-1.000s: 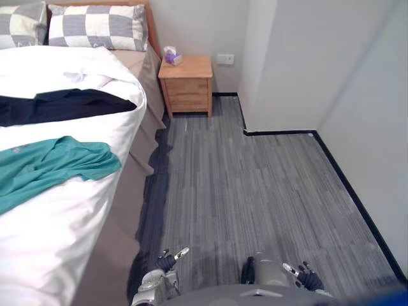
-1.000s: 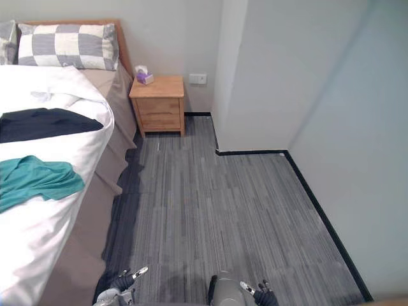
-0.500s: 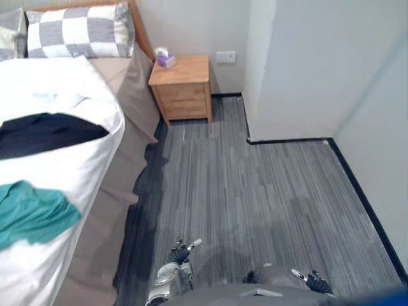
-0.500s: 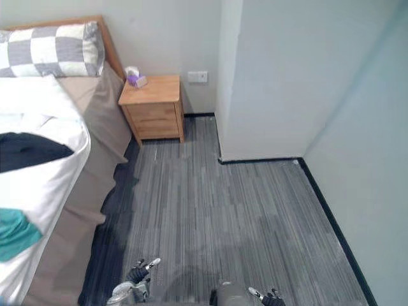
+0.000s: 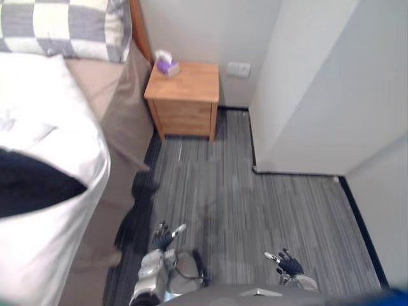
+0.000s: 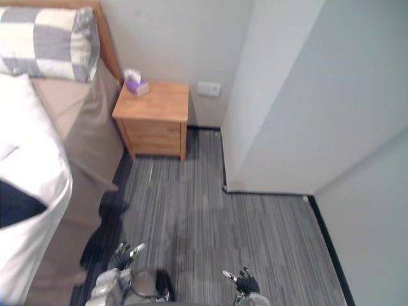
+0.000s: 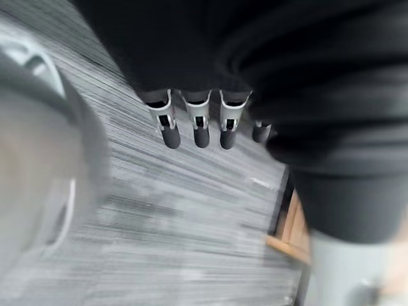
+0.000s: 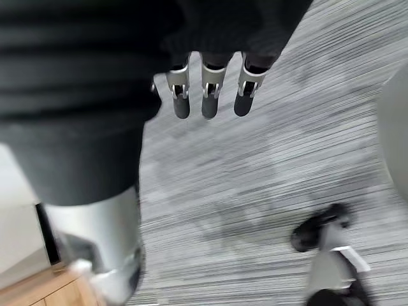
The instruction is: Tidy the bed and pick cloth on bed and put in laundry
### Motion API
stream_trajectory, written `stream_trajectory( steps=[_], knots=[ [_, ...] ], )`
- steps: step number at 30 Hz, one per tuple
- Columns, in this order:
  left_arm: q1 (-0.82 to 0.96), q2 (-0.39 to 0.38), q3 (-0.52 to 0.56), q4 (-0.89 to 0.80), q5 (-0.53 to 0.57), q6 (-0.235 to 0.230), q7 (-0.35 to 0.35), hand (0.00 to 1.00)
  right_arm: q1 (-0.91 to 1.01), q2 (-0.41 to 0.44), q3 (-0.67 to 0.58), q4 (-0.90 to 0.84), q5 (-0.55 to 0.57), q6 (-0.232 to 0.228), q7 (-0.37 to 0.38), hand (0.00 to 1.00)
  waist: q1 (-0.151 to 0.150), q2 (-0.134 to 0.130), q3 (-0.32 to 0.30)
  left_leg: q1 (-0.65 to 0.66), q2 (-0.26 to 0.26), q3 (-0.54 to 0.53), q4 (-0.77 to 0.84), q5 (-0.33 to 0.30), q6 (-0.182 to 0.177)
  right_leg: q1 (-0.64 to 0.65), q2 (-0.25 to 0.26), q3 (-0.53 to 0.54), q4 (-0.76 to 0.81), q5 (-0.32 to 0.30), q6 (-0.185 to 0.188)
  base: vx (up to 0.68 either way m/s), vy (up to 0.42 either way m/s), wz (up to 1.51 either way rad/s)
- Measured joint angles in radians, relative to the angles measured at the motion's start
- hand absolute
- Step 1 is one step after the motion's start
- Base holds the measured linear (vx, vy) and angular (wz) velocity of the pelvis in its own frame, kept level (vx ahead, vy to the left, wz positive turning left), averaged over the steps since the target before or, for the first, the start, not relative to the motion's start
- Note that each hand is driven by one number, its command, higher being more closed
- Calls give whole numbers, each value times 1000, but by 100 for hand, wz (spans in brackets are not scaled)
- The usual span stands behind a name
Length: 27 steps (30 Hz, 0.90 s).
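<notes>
On bed (image 5: 121,95), dark navy cloth (image 5: 32,188) lying spread across white duvet (image 5: 57,127). Over grey floor (image 5: 255,204), left robot hand (image 5: 162,236), right robot hand (image 5: 287,262) hanging, fingers (image 7: 201,131) straight, holding nothing.

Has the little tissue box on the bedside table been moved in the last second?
No. The tissue box still sits at the back corner of the bedside table nearest the bed; the camera shifted.

Bright, soft, even room light. Dark shadow patch on the floor (image 5: 255,210) just ahead of the left hand (image 5: 162,237), along the bed skirt (image 5: 124,121). The white duvet (image 5: 51,127) beyond it is nearly blown out. Fainter shading ahead, between the left hand and right hand (image 5: 288,262).
</notes>
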Motion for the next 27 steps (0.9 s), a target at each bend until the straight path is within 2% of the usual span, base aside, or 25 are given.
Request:
stream_trajectory(
  steps=[2,3,4,5,6,7,8,9,10,11,12,13,14,15,17,18,19,20,21,22,23,24,25,26,27],
  knots=[
    [6,1,-3,32,-5,22,0,0,-4,-16,-13,-3,4,-8,1,0,-15,21,14,103,-19,-16,-63,-8,-4,-100,-23,-27,135,-34,-27,535,74,41],
    [3,1,-25,57,-32,44,0,0,-9,-31,-13,-23,-6,-20,-1,0,-26,56,30,200,-22,-37,-136,-2,-14,-190,-23,-58,157,-68,-43,629,50,41],
    [3,2,-39,56,-40,52,0,0,-15,-34,-16,-26,-6,-27,-1,0,-26,67,38,241,-22,-48,-168,2,-22,-217,-21,-70,141,-90,-58,512,16,50],
    [5,1,-45,57,-50,62,-1,0,-19,-39,-19,-27,-8,-32,-1,0,-32,81,46,295,-20,-65,-216,9,-33,-259,-17,-87,94,-118,-75,585,-69,73],
    [4,-2,-42,57,-79,79,0,0,-20,-43,-19,-35,-15,-36,-1,0,-38,82,47,353,-8,-107,-262,12,-37,-305,-13,-123,-50,-153,-96,461,-115,94],
    [3,-4,-38,56,-83,83,3,0,-20,-45,-18,-37,-16,-36,-2,0,-42,82,47,373,6,-137,-277,11,-38,-325,-3,-127,-172,-155,-102,448,-166,103],
    [2,-7,-36,56,-92,88,7,0,-20,-46,-18,-41,-15,-37,-3,0,-47,86,46,383,19,-164,-284,6,-50,-334,10,-118,-262,-149,-103,342,-223,119],
    [-7,-18,-30,56,-107,97,18,0,-18,-51,-16,-44,-15,-39,-8,0,-58,91,43,389,45,-222,-286,-13,-86,-350,43,-67,-431,-114,-98,451,-341,148],
    [-15,-28,-5,54,-112,97,21,0,-14,-51,-3,-39,-14,-43,-13,0,-66,85,45,395,62,-281,-284,-39,-131,-355,62,20,-583,-15,-85,572,-473,151],
    [-15,-38,15,55,-114,98,23,0,-12,-57,9,-32,-14,-45,-14,0,-73,88,45,403,67,-307,-283,-49,-146,-344,77,41,-582,46,-75,595,-462,108],
    [-6,-67,51,52,-114,98,29,0,-15,-93,26,-27,-27,-44,-22,0,-61,125,35,415,105,-342,-284,-35,-151,-325,95,10,-545,-3,-98,579,-454,74],
    [-6,-90,62,47,-115,90,33,0,-17,-100,45,-26,-32,-45,-31,0,-53,130,36,416,104,-367,-273,5,-143,-335,84,15,-458,-65,-98,455,-344,70],
    [-5,-100,64,47,-115,85,36,0,-17,-106,59,-25,-33,-45,-32,0,-61,128,34,418,101,-383,-264,22,-144,-334,76,12,-421,-101,-100,433,-360,92],
    [1,-107,66,47,-114,70,43,0,-18,-130,104,-21,-36,-40,-32,0,-69,133,25,409,120,-388,-225,47,-147,-312,67,-28,-389,-166,-123,418,-321,90],
    [3,-122,82,44,-116,60,57,0,-20,-146,131,-23,-47,-28,-32,0,-71,150,17,307,156,-406,-37,71,-164,-264,66,-83,-413,-200,-138,395,-291,88],
    [2,-129,91,21,-121,43,74,0,-19,-147,132,-24,-65,-19,-33,0,-72,149,23,200,197,-393,173,107,-181,-201,63,-138,-459,-207,-152,288,-217,82],
    [3,-129,92,10,-128,34,81,0,-20,-146,132,-23,-68,-16,-35,0,-70,146,27,161,221,-363,249,101,-185,-164,62,-164,-480,-209,-154,319,-249,111],
    [4,-125,92,-5,-148,20,88,0,-12,-141,143,-22,-76,-6,-36,0,-69,130,36,101,261,-273,329,90,-190,-76,49,-226,-522,-211,-158,275,-216,122],
    [5,-124,89,-21,-147,6,99,0,-1,-140,172,-25,-76,1,-40,0,-70,117,36,61,273,-170,296,95,-183,-4,39,-282,-555,-211,-157,301,-227,145],
    [4,-131,86,-26,-146,-4,104,0,8,-139,176,-42,-76,2,-41,0,-71,118,38,40,264,-80,180,144,-162,34,44,-316,-564,-207,-151,238,-155,144],
    [4,-136,69,-27,-145,-16,103,0,11,-142,168,-58,-77,5,-41,0,-72,133,38,18,253,9,57,194,-122,55,65,-347,-561,-206,-145,293,-133,161],
    [12,-113,46,-24,-144,-22,105,0,14,-122,163,-45,-80,10,-41,0,-69,111,24,48,219,61,-38,199,-79,66,52,-354,-561,-206,-129,261,-69,175],
    [14,-100,36,-24,-144,-29,104,0,16,-110,161,-22,-86,10,-38,0,-68,82,20,88,166,64,-158,222,-78,71,36,-354,-569,-200,-119,287,-59,158],
    [15,-91,35,-24,-143,-35,103,0,15,-104,157,-7,-87,10,-37,0,-67,67,20,110,133,63,-240,253,-95,76,31,-358,-575,-200,-119,253,-56,160],
    [19,-66,26,-24,-137,-39,103,0,4,-91,151,19,-91,10,-28,0,-53,36,18,142,58,42,-393,361,-73,93,14,-391,-579,-193,-111,228,-81,142]
  ],
)
